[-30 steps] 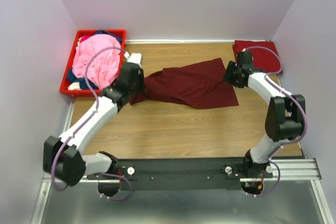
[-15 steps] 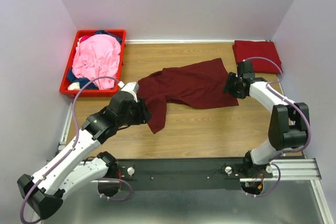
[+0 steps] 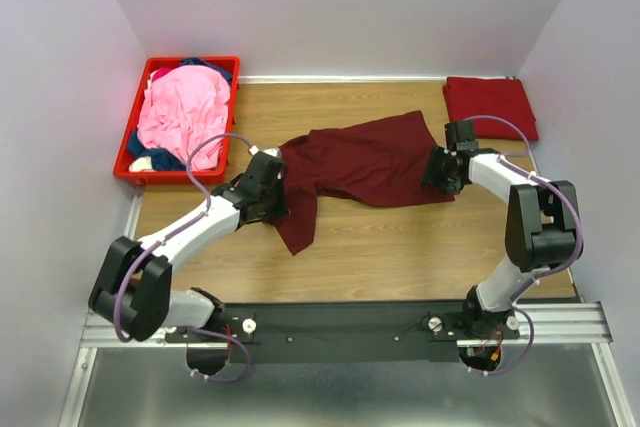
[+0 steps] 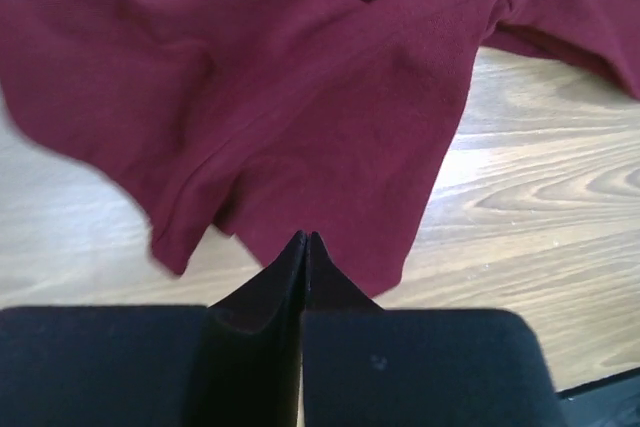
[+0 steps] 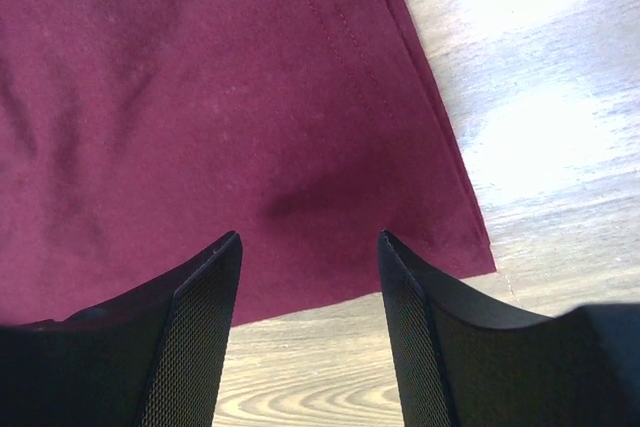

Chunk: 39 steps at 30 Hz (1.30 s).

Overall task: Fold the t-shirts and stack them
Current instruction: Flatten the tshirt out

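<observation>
From above, the wooden table (image 3: pixel 400 247) fills a small booth closed in by 3 pale lilac-grey walls (image 3: pixel 340 7), with a white strip running along the foot of the back wall. A metal rail (image 3: pixel 560 322) crosses the near edge and carries both arm bases. The maroon t-shirt (image 3: pixel 370 162) lies spread across the middle of the table, rumpled, with 1 flap hanging toward the near side at its left end. The left gripper (image 3: pixel 280 187) sits at that left end and the right gripper (image 3: pixel 437 169) at the shirt's right edge. A red crate (image 3: pixel 125 152) stands in the far left corner, holding a heaped pink t-shirt (image 3: pixel 185 112) with a navy t-shirt (image 3: pixel 208 64) showing underneath. A red t-shirt (image 3: pixel 490 107) lies folded flat in the far right corner, well apart from the crate.

Seen from the left wrist, the left gripper (image 4: pixel 303 239) has its 2 black fingers pressed together into a single point. That point sits right at the hem of the maroon t-shirt (image 4: pixel 300 97); whether any cloth is nipped between them cannot be told. Pale wood grain shows to the right and lower left of the cloth.

Seen from the right wrist, the right gripper (image 5: pixel 310 237) has its 2 fingers standing well apart above a corner of the maroon t-shirt (image 5: pixel 200 97), with nothing between them. The stitched hem runs diagonally, and bare wood lies beyond it on the right and along the bottom.
</observation>
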Motion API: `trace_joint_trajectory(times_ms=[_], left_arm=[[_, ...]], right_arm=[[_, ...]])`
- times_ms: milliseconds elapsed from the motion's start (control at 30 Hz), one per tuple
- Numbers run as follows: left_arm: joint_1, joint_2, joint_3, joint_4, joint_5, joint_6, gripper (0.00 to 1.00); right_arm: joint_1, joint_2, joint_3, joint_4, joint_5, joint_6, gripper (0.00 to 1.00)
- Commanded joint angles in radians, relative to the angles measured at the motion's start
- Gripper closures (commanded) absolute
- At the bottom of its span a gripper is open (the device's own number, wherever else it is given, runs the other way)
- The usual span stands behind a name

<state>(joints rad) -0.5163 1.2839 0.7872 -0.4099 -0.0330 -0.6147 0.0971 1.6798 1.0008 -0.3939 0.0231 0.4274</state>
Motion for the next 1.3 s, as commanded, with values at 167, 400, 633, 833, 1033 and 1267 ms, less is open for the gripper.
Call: trace_joint_trajectory(times_ms=[167, 400, 633, 833, 1033, 1267], left_arm=[[0.105, 0.146, -0.078, 0.163, 0.041, 0.056, 0.96], [0.190, 0.339, 0.041, 0.111, -0.033, 0.139, 0.97], [0.229, 0.433, 0.197, -0.003, -0.240, 0.216, 0.97], [0.257, 0.468, 0.372, -0.090, -0.494, 0.270, 0.97], [0.245, 0.378, 0.419, -0.090, -0.338, 0.256, 0.86], [0.216, 0.099, 0.160, -0.151, -0.182, 0.175, 0.42]], right_arm=[[-0.011, 0.067, -0.025, 0.035, -0.017, 0.057, 0.39], [-0.089, -0.026, -0.125, 0.041, 0.018, 0.088, 0.39], [-0.169, -0.078, -0.205, 0.041, 0.040, 0.093, 0.36], [-0.169, -0.057, -0.188, 0.043, 0.047, 0.086, 0.36], [-0.166, -0.118, -0.139, 0.041, -0.017, 0.045, 0.34], [-0.142, -0.215, -0.123, 0.013, -0.068, 0.025, 0.30]])
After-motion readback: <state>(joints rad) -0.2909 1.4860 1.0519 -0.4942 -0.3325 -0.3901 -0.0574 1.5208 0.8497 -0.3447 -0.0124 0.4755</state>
